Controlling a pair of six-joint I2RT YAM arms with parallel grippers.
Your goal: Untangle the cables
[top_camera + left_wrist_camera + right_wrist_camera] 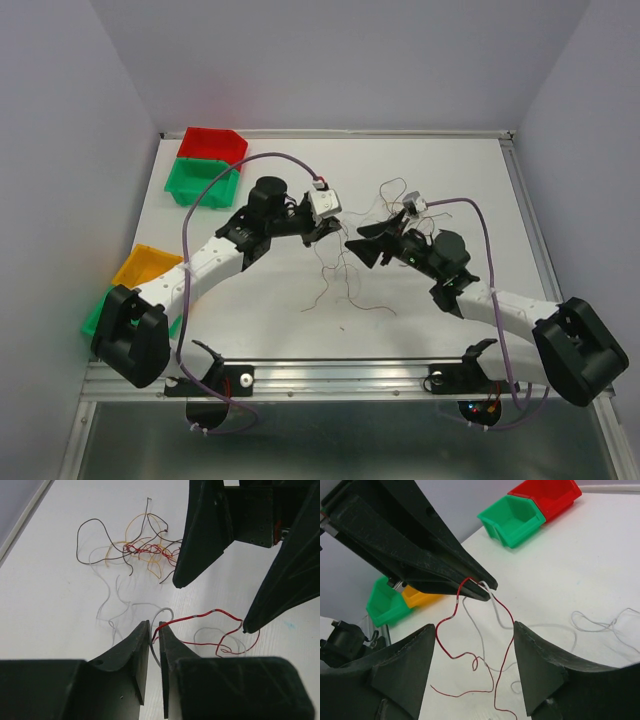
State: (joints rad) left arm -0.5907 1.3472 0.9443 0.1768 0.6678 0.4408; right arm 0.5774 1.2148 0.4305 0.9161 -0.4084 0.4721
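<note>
- Left wrist view: the left gripper [154,626] is pinched almost closed. A red strand [210,612] and a grey strand [167,611] are both caught at its fingertips, well above the table [45,645].
- Just in front of it, the right gripper [474,626] stands wide apart and holds nothing. The red strand's loops hang down between its two fingers.
- Step in hand, as judged: take a second grip on the red strand so that it can be drawn free of the rest.
- Close the right gripper on the red strand alone, near the left pinch. Confirm that the grey strand lies outside the fingers before closing.
- Separate the grippers slowly and pull away from the bunch. The wire looks thin and springy, so it is likely to slip or snag.
- Farther off, the main bunch of cables [147,550] lies on the table in red, yellow, dark and grey curls, apart from both grippers. Whether the held strands run into it cannot be told.
- Farthest away, a green bin [512,517] and a red bin [547,492] sit touching at the table's far-left corner.
</note>
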